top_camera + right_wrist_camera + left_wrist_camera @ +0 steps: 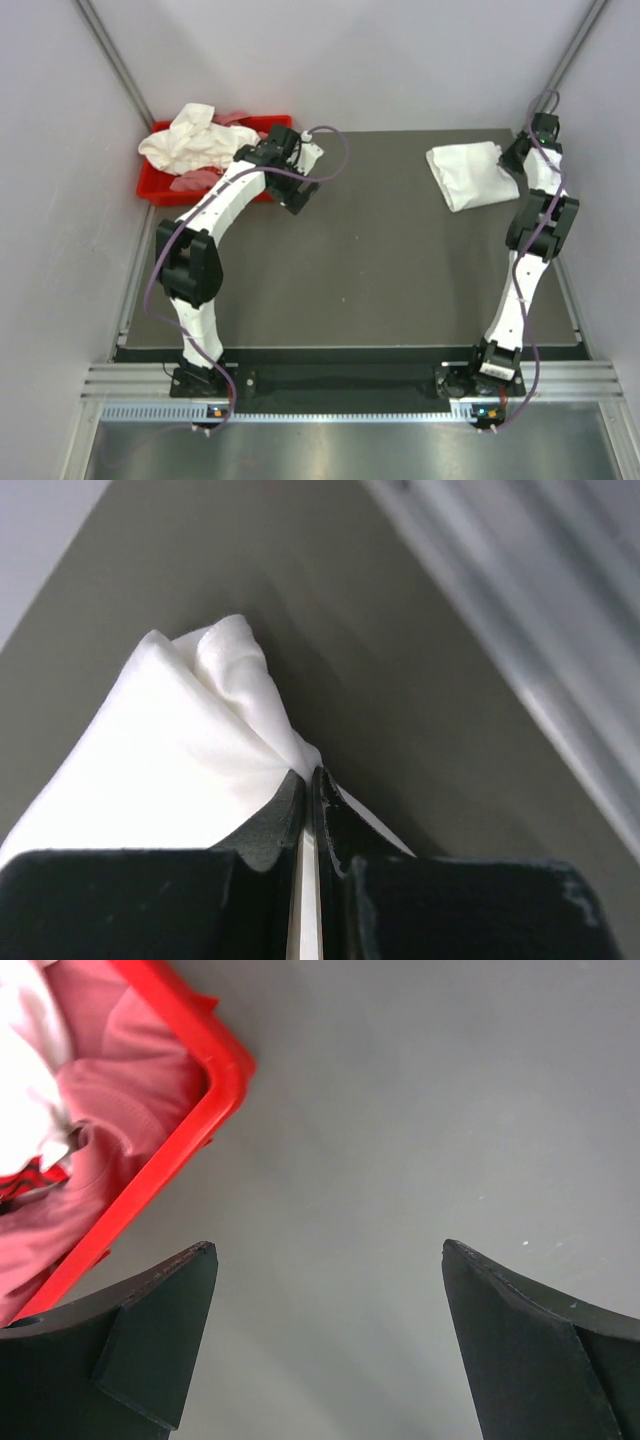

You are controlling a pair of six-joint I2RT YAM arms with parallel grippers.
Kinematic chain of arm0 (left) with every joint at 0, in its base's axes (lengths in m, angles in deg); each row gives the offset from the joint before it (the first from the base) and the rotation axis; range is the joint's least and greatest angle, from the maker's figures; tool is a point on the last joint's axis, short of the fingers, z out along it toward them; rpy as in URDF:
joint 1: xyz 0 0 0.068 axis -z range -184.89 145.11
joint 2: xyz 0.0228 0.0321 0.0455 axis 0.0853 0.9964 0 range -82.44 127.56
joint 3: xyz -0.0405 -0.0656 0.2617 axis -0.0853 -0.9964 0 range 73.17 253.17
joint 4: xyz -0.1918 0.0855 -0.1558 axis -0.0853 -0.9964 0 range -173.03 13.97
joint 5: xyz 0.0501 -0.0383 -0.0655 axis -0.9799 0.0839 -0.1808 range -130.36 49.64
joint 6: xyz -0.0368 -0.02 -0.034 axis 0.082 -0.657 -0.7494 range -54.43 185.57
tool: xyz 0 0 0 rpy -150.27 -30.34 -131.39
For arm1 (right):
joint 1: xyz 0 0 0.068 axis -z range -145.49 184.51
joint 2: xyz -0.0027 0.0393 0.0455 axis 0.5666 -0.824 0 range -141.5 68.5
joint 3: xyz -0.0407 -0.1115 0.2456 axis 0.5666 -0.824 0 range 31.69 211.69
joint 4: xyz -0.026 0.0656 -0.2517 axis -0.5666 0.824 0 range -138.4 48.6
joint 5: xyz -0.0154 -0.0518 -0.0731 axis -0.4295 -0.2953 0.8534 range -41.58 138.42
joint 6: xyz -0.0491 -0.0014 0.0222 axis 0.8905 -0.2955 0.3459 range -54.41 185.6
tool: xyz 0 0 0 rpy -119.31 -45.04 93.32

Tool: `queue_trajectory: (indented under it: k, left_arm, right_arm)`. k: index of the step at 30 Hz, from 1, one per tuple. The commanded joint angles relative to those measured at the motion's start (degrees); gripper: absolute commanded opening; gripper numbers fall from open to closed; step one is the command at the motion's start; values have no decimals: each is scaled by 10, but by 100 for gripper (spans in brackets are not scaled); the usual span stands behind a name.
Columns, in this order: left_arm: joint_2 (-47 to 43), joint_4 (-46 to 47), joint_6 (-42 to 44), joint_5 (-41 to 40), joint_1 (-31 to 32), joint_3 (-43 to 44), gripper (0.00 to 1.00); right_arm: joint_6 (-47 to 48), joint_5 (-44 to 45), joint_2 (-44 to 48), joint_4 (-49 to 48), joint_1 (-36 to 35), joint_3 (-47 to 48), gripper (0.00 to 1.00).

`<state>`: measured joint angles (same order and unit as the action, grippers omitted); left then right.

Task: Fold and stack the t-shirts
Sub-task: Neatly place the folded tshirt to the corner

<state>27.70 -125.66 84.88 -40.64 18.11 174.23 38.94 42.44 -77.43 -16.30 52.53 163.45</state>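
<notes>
T-shirts of plain white, thin cotton are sitting in two places. One folded white t-shirt [466,177] is lying on the far right of the dark grey table [380,270], and a crumpled white heap [190,142] is spilling over the red plastic bin [225,1080] at far left. The cloth is looking light, limp and quick to crease, so I judge that a pinch at an edge or corner is serving best. The right gripper [310,778] is doing just that, its fingers closed on a thin edge of the folded shirt. Inside the bin, pinkish cloth [130,1080] is lying under the white heap. The left gripper [326,1246] is hovering over the table beside the bin's corner, jaws spread wide, holding nothing.
</notes>
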Motion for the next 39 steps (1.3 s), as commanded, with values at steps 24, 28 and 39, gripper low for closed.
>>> queue_trajectory:
  k: [24,28,39]
  left_arm:
    - [2,-31,13,-70,-11,48,99]
    - [0,-31,16,-72,-11,48,99]
    - [-9,-33,24,-67,-13,48,99]
  right_arm:
    - [-106,229,27,-194,16,-61,0]
    - [-111,238,25,-189,15,-57,0]
    - [-63,236,68,-174,14,-70,79]
